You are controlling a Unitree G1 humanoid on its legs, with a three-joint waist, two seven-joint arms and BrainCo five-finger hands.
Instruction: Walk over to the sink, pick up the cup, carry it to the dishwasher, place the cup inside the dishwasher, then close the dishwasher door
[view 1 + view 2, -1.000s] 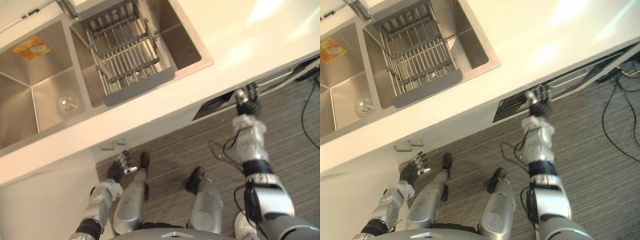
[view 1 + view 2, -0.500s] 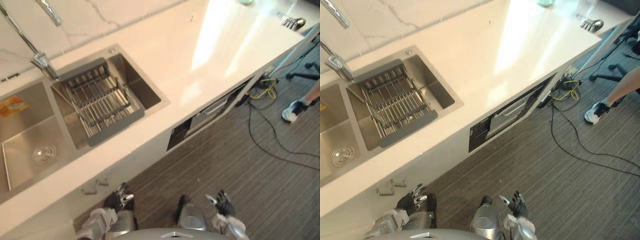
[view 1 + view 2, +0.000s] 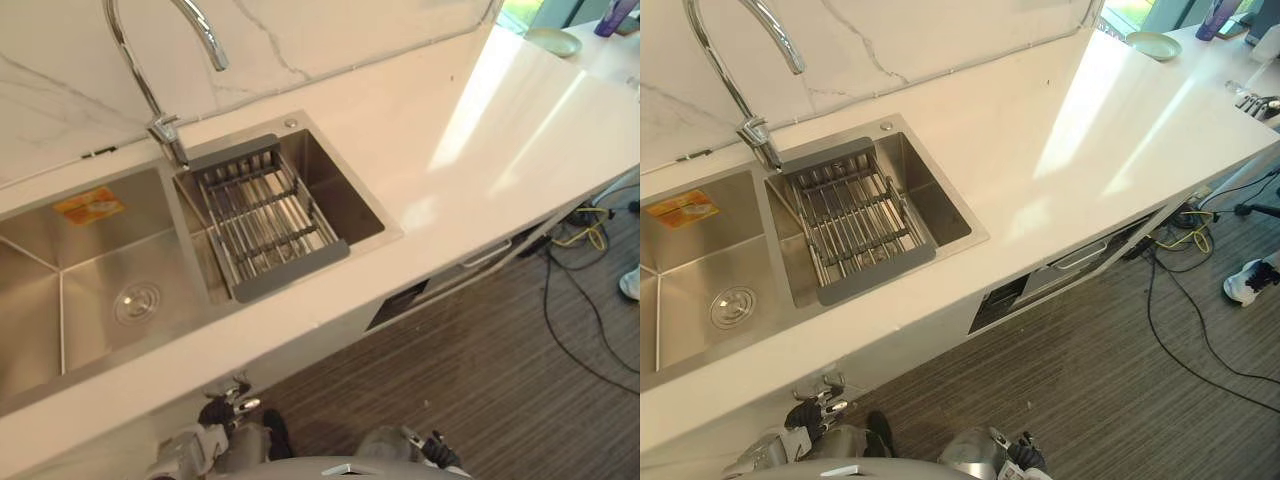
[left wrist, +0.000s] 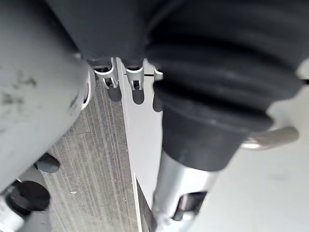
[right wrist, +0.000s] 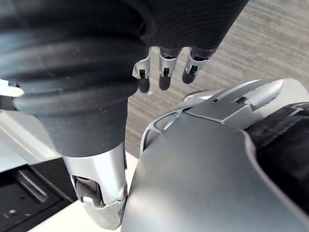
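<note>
**White desk with a steel sink, both robot hands hanging low and holding nothing**

White stone forms the desk [image 3: 480,130], which we see from above in the left eye view. Set into it is a steel sink [image 3: 40,235] with two basins. The left basin bears an orange sticker [image 3: 90,204] and a round drain [image 3: 136,303]. The right basin holds a grey-framed wire rack [image 3: 265,225]. A curved tap [image 3: 150,60] rises behind the wall between the basins. Under the desk edge, the dishwasher [image 3: 400,305] shows a dark panel with a silver bar handle beside it. We cannot tell whether its door is fully closed, and we cannot tell where the cup is. The left hand [image 3: 218,411] hangs low before the white cabinet front. The right hand [image 3: 435,455] hangs low over the grey striped floor [image 3: 480,380].

In the right eye view we also see a pale green bowl [image 3: 1152,44] and a purple vessel [image 3: 1220,18] at the desk's far right end, well apart from the sink. A person's white shoe [image 3: 1250,280] rests on the floor.

In the left wrist view, the left hand's fingers [image 4: 107,75] reach out straight and loose, holding nothing, near a silver cabinet handle [image 4: 270,137].

In the right wrist view, the right hand's fingers [image 5: 164,72] are likewise straight and relaxed, holding nothing, above the floor.
</note>
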